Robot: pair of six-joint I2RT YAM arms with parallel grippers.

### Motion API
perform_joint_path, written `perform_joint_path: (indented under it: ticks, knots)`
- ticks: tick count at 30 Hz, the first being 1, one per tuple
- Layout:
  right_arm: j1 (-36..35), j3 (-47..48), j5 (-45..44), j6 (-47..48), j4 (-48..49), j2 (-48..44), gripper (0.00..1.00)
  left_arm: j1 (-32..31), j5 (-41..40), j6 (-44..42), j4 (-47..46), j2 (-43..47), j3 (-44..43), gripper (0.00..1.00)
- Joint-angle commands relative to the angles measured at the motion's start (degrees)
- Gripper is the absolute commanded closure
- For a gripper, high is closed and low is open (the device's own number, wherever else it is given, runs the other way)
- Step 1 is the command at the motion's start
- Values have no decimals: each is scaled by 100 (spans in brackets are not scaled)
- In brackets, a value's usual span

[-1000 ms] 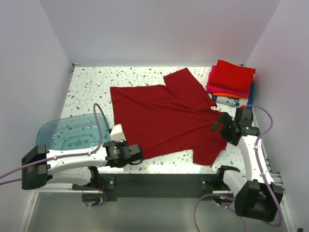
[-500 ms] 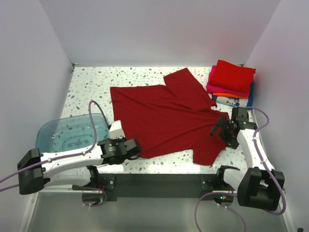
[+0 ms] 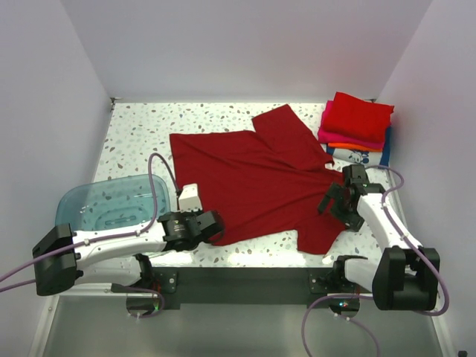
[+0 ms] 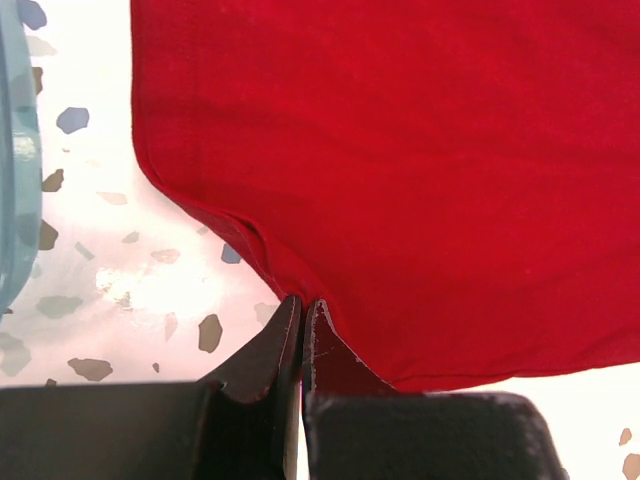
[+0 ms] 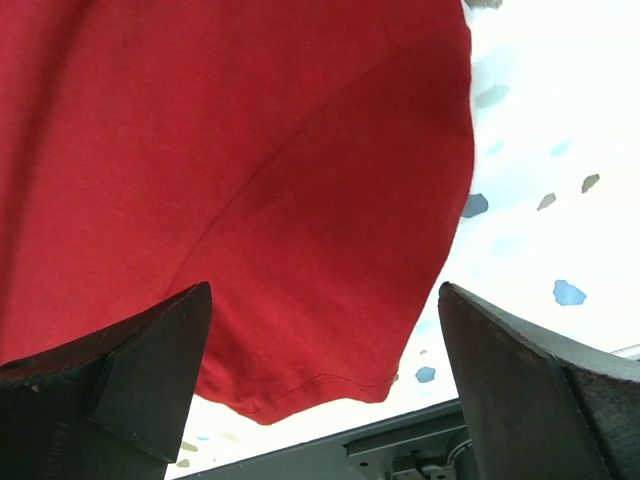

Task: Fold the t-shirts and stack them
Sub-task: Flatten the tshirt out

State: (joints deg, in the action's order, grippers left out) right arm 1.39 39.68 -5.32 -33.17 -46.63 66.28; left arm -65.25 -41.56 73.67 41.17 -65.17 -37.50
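The dark red t-shirt (image 3: 253,178) lies spread flat on the speckled table (image 3: 134,126). My left gripper (image 3: 214,225) is at the shirt's near left hem. In the left wrist view its jaws (image 4: 302,308) are shut, with the hem of the shirt (image 4: 400,150) pinched at their tips. My right gripper (image 3: 335,204) is open and hovers over the shirt's near right sleeve. The right wrist view shows the sleeve (image 5: 260,180) between the spread jaws of that gripper (image 5: 325,290). A stack of folded shirts (image 3: 357,123), bright red on top, sits at the far right.
A translucent blue tub (image 3: 104,201) stands at the near left, and its rim shows in the left wrist view (image 4: 12,150). The table's near edge and dark base rail (image 5: 400,450) lie just past the sleeve. Walls close in the left, right and far sides.
My left gripper has moved right and forward onto the shirt's near hem. My right gripper has shifted left over the sleeve. The shirt has not visibly moved.
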Motion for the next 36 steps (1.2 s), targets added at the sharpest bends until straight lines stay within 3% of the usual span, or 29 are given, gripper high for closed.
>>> perform_joint_path:
  ticks: [1,11,21,29,36]
  knots:
    - [-42,-162,-189,-295,84,-150,1,48,-10,-151,-293,-22,-47,100]
    - [-68,-514,233,-524,593,-431,3,48,78,-72,-285,-14,41,100]
    - [-95,-268,523,-559,743,-335,5,48,60,-2,-232,144,93,100]
    - [-665,382,691,-840,778,-204,8,48,43,-10,-276,145,137,100]
    - [-1553,874,778,-1297,1401,744,9,48,78,7,-302,57,120,100]
